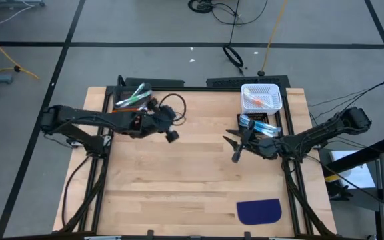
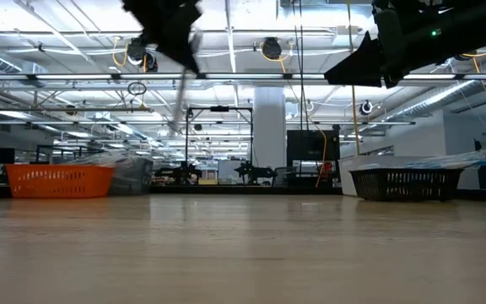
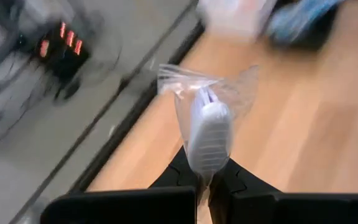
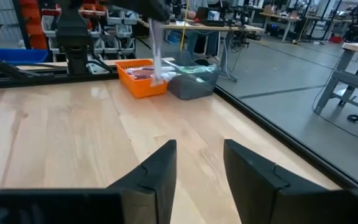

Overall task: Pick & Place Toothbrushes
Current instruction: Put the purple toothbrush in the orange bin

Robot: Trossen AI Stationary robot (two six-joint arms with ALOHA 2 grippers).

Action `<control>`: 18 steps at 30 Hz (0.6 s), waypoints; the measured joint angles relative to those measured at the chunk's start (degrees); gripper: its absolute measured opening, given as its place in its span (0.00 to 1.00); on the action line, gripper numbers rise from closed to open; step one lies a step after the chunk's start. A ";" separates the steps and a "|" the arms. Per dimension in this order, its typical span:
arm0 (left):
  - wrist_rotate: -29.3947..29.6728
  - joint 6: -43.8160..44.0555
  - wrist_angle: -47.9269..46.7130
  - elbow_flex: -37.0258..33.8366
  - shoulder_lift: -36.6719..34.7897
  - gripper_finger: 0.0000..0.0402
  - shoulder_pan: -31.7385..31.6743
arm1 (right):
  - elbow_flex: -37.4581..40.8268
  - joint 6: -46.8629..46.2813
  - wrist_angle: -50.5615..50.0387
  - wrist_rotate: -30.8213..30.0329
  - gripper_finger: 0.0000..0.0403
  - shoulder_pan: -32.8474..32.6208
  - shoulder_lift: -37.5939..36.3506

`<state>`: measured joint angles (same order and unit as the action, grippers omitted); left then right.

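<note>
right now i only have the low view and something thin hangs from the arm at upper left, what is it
observer: a toothbrush in a clear wrapper, and the left gripper is shut on its upper end.
operator: ok and the other arm, is it carrying anything
observer: no, the right gripper is open with nothing between its fingers.
operator: anything lying on the table that i can't see from down here
observer: a blue mat, flat on the table near its front right corner, apart from both arms.
</note>
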<state>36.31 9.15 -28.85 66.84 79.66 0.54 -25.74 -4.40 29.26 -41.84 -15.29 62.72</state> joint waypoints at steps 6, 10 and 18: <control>1.59 8.89 -17.48 -0.18 -1.87 0.00 -3.24 | 0.00 0.09 -0.80 0.08 0.30 0.00 -0.02; 3.24 13.26 -25.01 -0.08 -1.69 0.00 -5.37 | 0.00 0.11 -0.90 0.08 0.30 -0.02 -0.02; 4.45 20.00 -37.41 -0.15 -1.76 0.00 -9.69 | 0.00 0.11 -1.34 0.10 0.30 -0.02 -0.02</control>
<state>40.76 29.15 -66.26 66.70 77.90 -9.15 -25.74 -4.29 27.92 -41.74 -15.31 62.70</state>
